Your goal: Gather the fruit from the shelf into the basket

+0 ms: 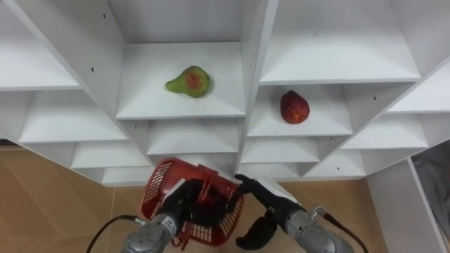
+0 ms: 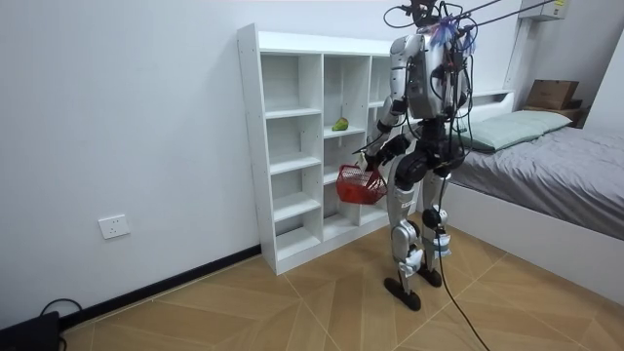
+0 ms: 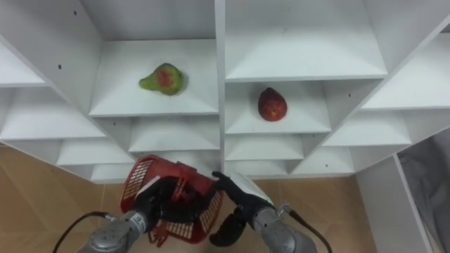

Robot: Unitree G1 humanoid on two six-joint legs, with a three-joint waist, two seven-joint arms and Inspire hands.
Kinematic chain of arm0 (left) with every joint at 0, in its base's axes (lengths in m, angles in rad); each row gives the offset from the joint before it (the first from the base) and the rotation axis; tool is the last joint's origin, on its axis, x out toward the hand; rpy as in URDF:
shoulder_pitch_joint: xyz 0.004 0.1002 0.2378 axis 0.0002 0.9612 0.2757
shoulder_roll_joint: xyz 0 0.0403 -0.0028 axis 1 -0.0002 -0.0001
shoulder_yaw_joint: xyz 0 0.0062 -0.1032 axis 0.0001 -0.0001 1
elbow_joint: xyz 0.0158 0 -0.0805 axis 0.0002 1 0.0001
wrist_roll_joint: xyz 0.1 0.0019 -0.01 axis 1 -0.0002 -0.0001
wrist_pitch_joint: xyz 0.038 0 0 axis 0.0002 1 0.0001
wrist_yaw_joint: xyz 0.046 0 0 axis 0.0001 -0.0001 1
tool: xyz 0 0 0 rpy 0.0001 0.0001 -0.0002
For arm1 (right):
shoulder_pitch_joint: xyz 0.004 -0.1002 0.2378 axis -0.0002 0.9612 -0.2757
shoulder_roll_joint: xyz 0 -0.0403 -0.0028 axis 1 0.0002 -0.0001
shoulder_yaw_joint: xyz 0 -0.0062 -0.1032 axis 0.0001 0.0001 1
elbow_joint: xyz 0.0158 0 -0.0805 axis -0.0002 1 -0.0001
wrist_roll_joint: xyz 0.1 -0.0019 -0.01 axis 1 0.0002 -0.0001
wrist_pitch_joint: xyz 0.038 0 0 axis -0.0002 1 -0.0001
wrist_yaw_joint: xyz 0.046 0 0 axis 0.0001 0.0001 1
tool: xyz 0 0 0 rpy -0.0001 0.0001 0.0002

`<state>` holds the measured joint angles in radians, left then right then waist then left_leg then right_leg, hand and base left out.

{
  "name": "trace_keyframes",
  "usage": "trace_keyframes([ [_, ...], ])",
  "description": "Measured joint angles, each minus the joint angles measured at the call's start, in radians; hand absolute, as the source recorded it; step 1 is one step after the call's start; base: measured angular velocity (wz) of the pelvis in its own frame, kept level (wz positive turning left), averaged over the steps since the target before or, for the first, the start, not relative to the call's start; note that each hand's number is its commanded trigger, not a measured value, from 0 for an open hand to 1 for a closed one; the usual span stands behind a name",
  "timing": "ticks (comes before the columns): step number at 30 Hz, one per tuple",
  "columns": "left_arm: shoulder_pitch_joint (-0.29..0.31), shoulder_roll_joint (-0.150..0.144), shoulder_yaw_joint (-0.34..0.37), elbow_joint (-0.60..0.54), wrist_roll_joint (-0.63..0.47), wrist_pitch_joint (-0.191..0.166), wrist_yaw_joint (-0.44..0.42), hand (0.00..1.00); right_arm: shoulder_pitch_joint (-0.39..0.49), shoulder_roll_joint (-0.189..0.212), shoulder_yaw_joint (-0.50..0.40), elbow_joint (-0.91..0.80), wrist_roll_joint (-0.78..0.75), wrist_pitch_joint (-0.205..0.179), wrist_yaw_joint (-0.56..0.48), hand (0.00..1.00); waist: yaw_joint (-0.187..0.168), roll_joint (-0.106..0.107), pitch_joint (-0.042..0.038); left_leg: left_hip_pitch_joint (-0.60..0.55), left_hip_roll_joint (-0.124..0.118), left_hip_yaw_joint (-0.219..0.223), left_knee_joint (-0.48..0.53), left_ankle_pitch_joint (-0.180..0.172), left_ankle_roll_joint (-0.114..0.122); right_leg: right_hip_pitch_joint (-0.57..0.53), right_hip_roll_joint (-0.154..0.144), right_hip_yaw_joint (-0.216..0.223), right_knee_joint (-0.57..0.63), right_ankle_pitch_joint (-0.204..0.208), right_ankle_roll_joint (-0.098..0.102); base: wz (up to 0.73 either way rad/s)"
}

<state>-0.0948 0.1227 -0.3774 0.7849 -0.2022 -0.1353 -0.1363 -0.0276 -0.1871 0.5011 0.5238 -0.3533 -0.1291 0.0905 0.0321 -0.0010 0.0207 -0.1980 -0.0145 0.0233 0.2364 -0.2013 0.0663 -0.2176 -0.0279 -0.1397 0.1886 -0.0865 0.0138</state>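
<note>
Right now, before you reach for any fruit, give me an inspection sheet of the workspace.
surface: white shelf unit with open compartments; the robot stands facing it.
job's things: green pear on a middle-column shelf; red fruit on a shelf in the next column to the right; red basket held below them.
clutter: nothing seen.
hands: left hand curled on the basket's handle; right hand beside the basket's rim, fingers relaxed, holding nothing.
cables: dark box with a cord on the floor by the wall.
surroundings: wooden floor, wall socket, bed at the room view's right.
</note>
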Motion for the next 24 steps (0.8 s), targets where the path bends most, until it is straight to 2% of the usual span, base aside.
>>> trace_keyframes([
  [7, 0.000, -0.001, 0.001, 0.000, -0.045, 0.005, 0.001, 1.00, 0.009, 0.014, -0.005, 0.026, 0.000, 0.003, 0.026, 0.00, -0.001, 0.000, -0.0001, 0.001, 0.000, 0.004, 0.001, 0.000, 0.000, 0.000, -0.003, 0.000, 0.000, 0.000, 0.000, 0.00],
  [10, 0.000, -0.001, -0.001, 0.000, -0.048, 0.005, 0.000, 1.00, 0.008, 0.020, 0.000, 0.030, -0.006, 0.022, 0.034, 0.00, 0.000, 0.000, -0.0002, 0.000, 0.000, 0.003, 0.002, 0.000, 0.000, 0.000, -0.003, 0.000, 0.000, 0.000, 0.000, 0.00],
  [18, 0.005, -0.009, -0.007, 0.000, -0.049, 0.005, 0.011, 1.00, 0.005, 0.033, 0.003, 0.049, -0.004, 0.034, 0.054, 0.00, 0.003, 0.000, -0.0003, 0.014, 0.000, 0.002, 0.002, 0.000, 0.000, 0.014, -0.003, -0.002, 0.000, 0.000, 0.000, 0.00],
  [24, 0.012, 0.003, 0.001, 0.003, -0.101, 0.005, 0.032, 1.00, 0.005, 0.022, 0.024, -0.047, -0.005, 0.035, 0.062, 0.00, 0.008, -0.003, -0.0002, 0.040, 0.000, -0.001, -0.004, 0.000, 0.000, 0.040, 0.004, -0.001, -0.001, 0.000, 0.000, 0.00],
])
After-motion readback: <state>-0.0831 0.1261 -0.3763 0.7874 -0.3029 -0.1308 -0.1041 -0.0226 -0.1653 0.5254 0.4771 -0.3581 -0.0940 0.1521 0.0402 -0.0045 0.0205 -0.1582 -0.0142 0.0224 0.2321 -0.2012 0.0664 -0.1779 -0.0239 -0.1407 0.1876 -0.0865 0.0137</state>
